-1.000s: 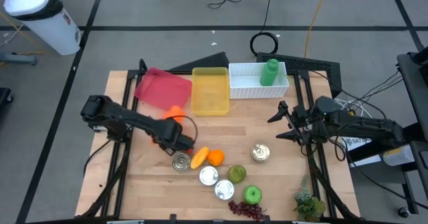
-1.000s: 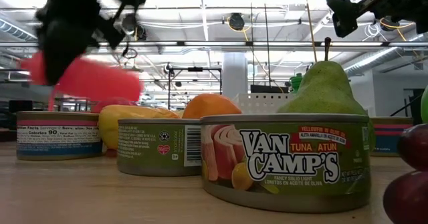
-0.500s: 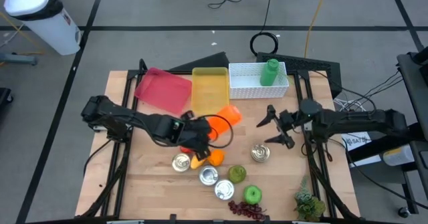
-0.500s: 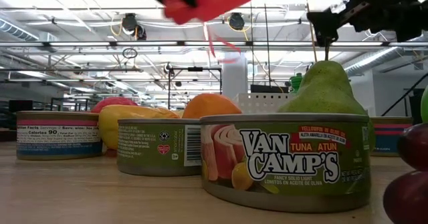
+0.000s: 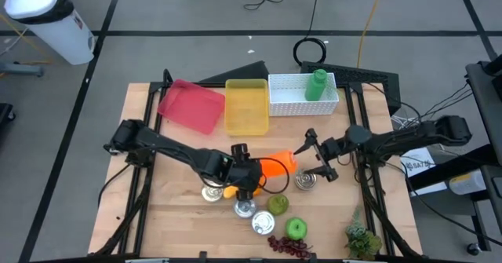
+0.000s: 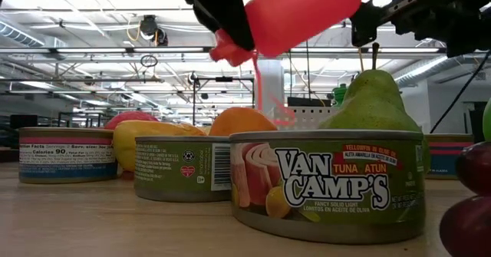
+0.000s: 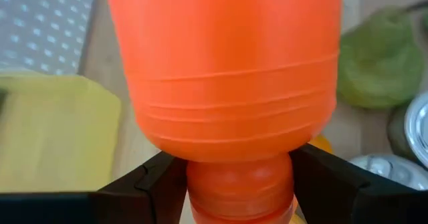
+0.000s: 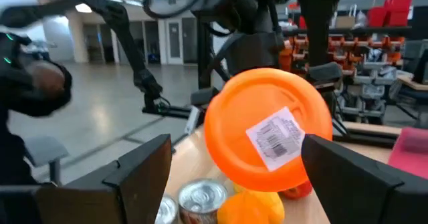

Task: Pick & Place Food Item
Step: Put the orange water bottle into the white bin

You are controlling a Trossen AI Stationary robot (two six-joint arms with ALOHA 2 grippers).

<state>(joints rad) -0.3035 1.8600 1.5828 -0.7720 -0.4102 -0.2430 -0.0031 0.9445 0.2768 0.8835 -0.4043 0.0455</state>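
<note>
Right now the left pincer (image 5: pixel 252 171) grips an orange bottle (image 5: pixel 276 166) by its capped neck, holding it on its side in the air above the cans (image 5: pixel 245 206) on the counter (image 5: pixel 172 216), while the right pincer (image 5: pixel 311 154) is spread wide just beyond the bottle's flat base, not touching it

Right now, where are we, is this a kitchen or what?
Not a kitchen; it looks like a robot lab or workshop. A wooden table on a metal frame holds cans and a pear, cables trail over the grey floor, and bare ceiling lights and storage shelves show behind.
</note>
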